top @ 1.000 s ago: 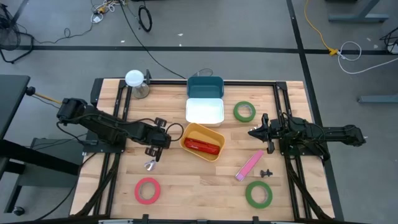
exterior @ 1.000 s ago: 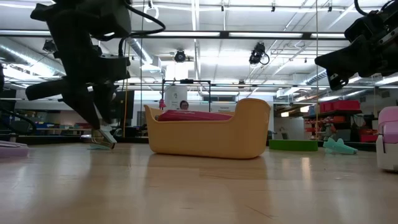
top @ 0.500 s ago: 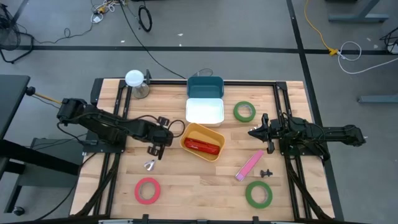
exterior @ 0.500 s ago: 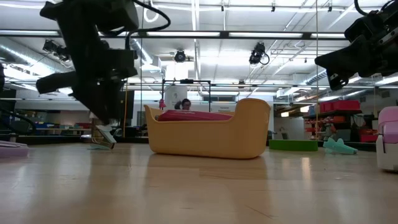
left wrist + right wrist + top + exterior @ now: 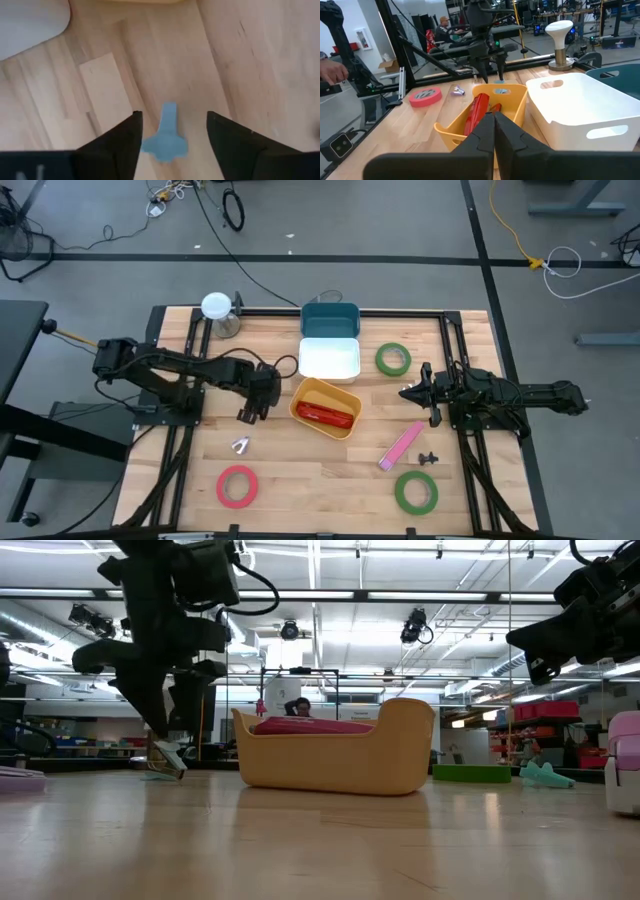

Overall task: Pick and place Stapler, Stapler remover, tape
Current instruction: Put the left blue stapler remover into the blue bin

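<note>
My left gripper [image 5: 250, 406] hangs open above the table beside the yellow bin [image 5: 303, 395]; in the left wrist view its gripper [image 5: 172, 132] frames bare wood and a small blue object [image 5: 167, 136]. The small silver staple remover [image 5: 241, 445] lies on the table nearer the near edge, below the left gripper [image 5: 165, 725] in the low view. A red stapler [image 5: 325, 416] lies inside the yellow bin. The red tape [image 5: 236, 486] and two green tapes [image 5: 393, 359] [image 5: 415, 492] lie flat. My right gripper [image 5: 408, 392] waits shut, held above the table's right side.
A white bin [image 5: 329, 359] and a teal bin [image 5: 330, 318] stand at the far edge beyond the yellow bin. A pink bar-shaped object [image 5: 400, 446] and a small black piece [image 5: 429, 457] lie near the right arm. A white-topped object [image 5: 218, 314] stands at the far left corner.
My left gripper has risen and moved from just above the staple remover toward the far edge, ending beside the yellow bin. The staple remover has stayed where it lay on the table. The right arm has kept still.
</note>
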`<state>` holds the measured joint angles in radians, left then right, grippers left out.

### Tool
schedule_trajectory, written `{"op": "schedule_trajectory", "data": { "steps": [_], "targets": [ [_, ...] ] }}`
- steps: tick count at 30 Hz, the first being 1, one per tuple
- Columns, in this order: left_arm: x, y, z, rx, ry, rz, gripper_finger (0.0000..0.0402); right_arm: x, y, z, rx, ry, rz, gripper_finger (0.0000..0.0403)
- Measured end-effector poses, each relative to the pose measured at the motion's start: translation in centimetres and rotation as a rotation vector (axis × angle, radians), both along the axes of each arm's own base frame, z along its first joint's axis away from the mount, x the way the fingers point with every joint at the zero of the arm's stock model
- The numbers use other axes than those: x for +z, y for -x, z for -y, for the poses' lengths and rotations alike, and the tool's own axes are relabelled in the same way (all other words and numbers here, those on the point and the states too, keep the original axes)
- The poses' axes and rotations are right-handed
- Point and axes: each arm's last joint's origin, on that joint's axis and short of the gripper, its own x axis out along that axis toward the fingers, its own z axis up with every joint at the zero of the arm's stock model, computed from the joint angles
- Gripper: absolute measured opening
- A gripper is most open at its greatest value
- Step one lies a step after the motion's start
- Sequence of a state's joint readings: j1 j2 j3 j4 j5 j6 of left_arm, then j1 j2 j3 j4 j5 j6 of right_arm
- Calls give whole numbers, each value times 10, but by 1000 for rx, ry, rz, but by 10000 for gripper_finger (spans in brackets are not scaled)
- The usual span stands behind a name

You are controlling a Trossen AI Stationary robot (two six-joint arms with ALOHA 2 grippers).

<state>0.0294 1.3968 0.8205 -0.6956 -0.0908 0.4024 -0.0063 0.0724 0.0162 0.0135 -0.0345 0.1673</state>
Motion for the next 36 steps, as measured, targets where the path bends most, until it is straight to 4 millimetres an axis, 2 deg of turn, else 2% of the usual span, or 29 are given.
{"op": "schedule_trajectory", "data": {
  "steps": [6,14,18,32,36],
  "targets": [
    [10,-7,-13,16,44,-58,242,0,0,0,0,0,0,7],
    [4,-26,-24,45,103,-146,239,0,0,0,0,0,0,7],
    [-1,-28,-24,32,117,-171,239,0,0,0,0,0,0,7],
    [-37,-37,-25,42,137,-312,238,0,0,0,0,0,0,7],
    [-43,-38,-25,44,137,-333,238,0,0,0,0,0,0,6]
  ]
}}
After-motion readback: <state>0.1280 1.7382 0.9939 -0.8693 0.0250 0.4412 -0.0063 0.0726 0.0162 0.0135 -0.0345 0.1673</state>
